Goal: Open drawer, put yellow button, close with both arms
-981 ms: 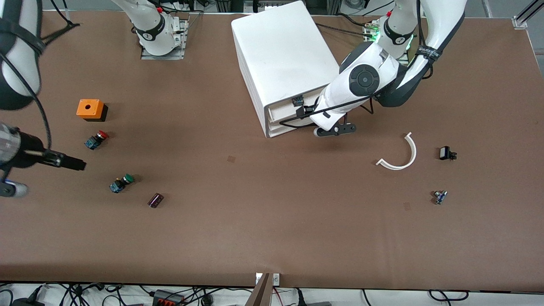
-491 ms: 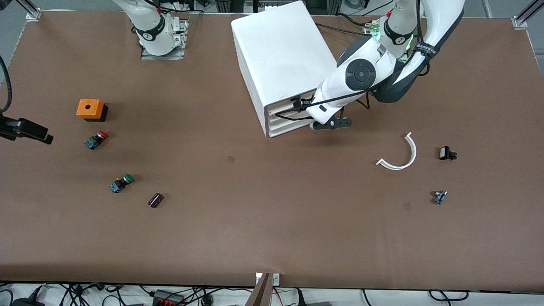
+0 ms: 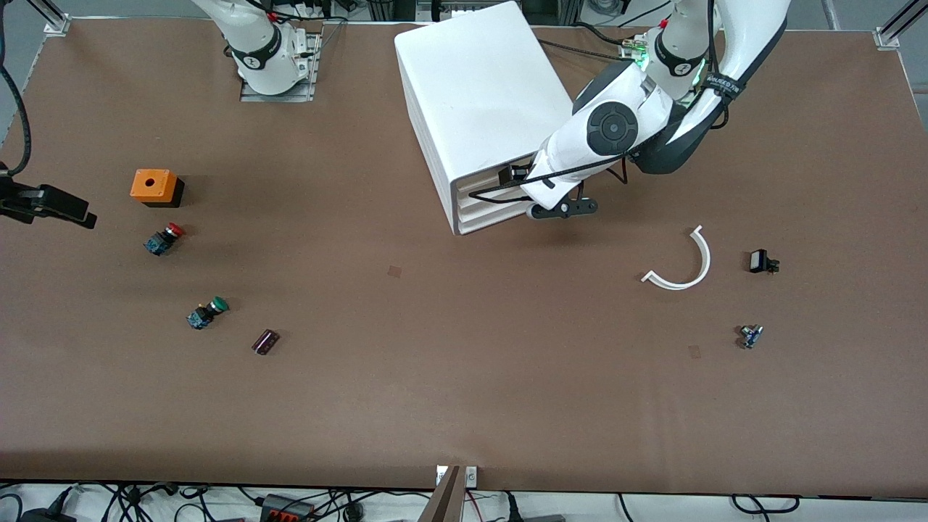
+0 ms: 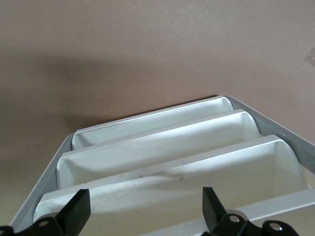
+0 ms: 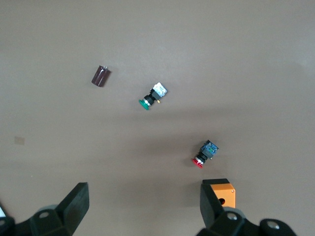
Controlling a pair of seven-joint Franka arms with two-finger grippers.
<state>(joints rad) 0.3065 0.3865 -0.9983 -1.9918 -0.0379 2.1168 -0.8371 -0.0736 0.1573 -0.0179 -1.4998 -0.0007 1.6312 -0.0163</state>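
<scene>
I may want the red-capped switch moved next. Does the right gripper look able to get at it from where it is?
Probably yes. The right gripper hangs open above that end of the table, and the red-capped switch lies uncovered, apart from the orange box and the green-capped switch.

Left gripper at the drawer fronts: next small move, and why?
Probably back the left gripper off the drawer unit: three drawer fronts look flush, its fingers are open and hold nothing. No yellow button shows on the table. The right gripper waits open over the table near the orange box.
</scene>
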